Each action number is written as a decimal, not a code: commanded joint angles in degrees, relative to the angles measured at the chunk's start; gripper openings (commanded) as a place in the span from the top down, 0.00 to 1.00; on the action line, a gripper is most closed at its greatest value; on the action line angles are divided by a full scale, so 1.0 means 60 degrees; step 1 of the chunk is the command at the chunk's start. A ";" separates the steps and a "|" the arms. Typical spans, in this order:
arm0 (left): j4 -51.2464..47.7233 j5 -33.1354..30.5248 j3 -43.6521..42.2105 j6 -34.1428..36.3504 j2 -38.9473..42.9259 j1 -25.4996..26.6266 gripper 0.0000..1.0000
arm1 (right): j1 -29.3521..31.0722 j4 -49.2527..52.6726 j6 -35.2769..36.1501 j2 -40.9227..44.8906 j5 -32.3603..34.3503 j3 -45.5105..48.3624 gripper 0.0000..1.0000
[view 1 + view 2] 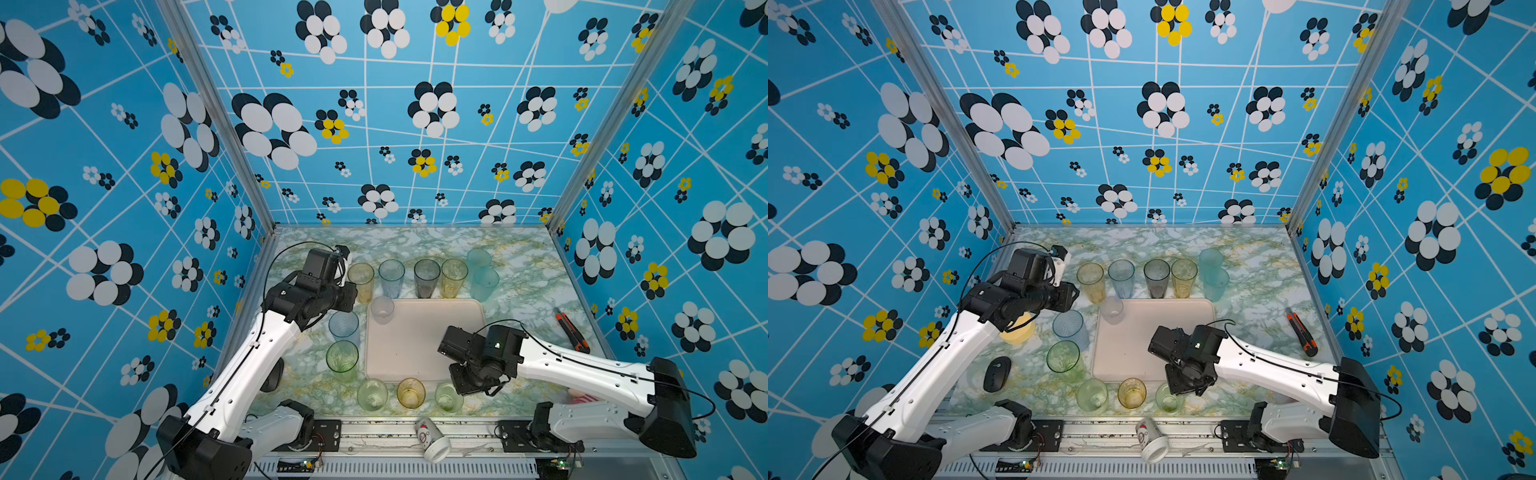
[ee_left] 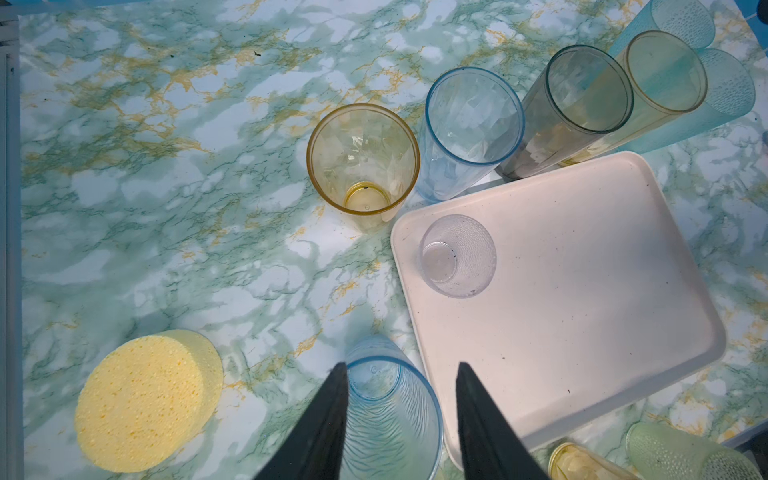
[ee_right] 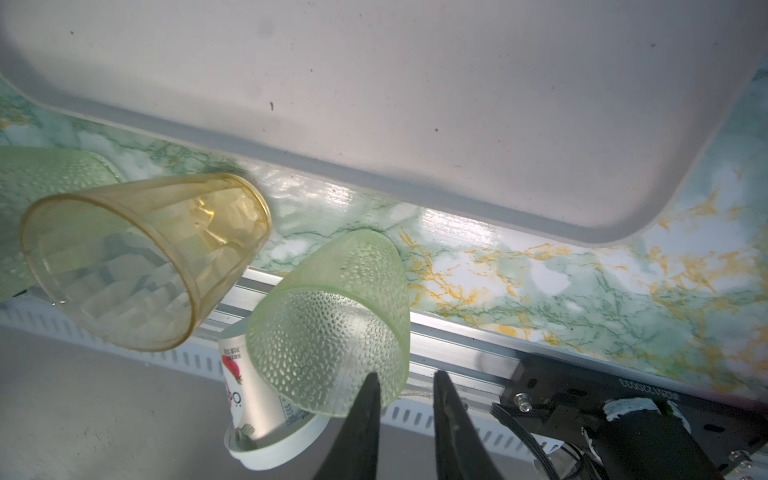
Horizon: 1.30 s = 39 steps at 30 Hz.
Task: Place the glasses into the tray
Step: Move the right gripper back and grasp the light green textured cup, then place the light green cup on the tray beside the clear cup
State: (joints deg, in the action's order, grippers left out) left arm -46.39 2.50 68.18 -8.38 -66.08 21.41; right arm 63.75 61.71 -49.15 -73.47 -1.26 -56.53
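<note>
Left wrist view: the left gripper (image 2: 401, 365) is held open, and the blue ribbed glass (image 2: 390, 415) is seen between its jaws, ungripped, on the table (image 2: 166, 208) just beside the tray (image 2: 582, 332). In the right wrist view, the right gripper (image 3: 406, 373) is parted astride the rim of the green dimpled glass (image 3: 332, 324). That wall should be pinched squarely, and the neighbouring amber glass (image 3: 145, 257) cleared when lifted.

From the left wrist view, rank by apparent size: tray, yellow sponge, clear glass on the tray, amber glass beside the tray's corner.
1. tray
2. yellow sponge
3. amber glass
4. clear glass
Second and third places are unsure: the amber glass is seen from above, which hides its height.
</note>
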 commanded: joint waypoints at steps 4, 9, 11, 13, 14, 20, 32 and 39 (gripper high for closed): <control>-0.0236 -0.0169 -0.0041 0.0064 -0.0130 0.0051 0.56 | 0.0113 -0.0236 -0.0239 -0.0074 -0.0274 0.0316 0.75; -0.0241 -0.0168 -0.0027 0.0079 -0.0164 0.0036 0.56 | 0.0124 -0.0425 -0.0286 -0.0161 -0.0404 0.0623 0.77; -0.0251 -0.0178 -0.0027 0.0079 -0.0178 0.0036 0.56 | 0.0127 -0.0485 -0.0305 -0.0213 -0.0420 0.0676 0.79; -0.0233 -0.0179 -0.0026 0.0092 -0.0185 0.0035 0.56 | 0.0127 -0.0500 -0.0303 -0.0276 -0.0420 0.0699 0.80; -0.0225 -0.0175 -0.0035 0.0101 -0.0195 0.0036 0.56 | 0.0127 -0.0515 -0.0286 -0.0307 -0.0408 0.0705 0.80; -0.0203 -0.0172 -0.0058 0.0121 -0.0250 0.0035 0.56 | 0.0128 -0.0544 -0.0213 -0.0582 -0.0347 0.0677 0.84; -0.0236 -0.0214 -0.0018 0.0228 -0.0389 -0.0007 0.56 | 0.0120 0.0395 0.0202 -0.0854 0.0581 -0.0436 0.96; -0.0162 -0.0166 0.0040 0.0284 -0.0512 -0.0020 0.56 | -0.0561 0.1057 0.1136 -0.1171 0.1389 -0.1977 0.95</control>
State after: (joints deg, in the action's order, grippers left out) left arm -46.37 1.89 68.18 -7.70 -68.36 21.41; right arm 62.59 64.58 -45.93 -79.20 3.09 -65.25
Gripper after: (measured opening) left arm 0.444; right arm 0.060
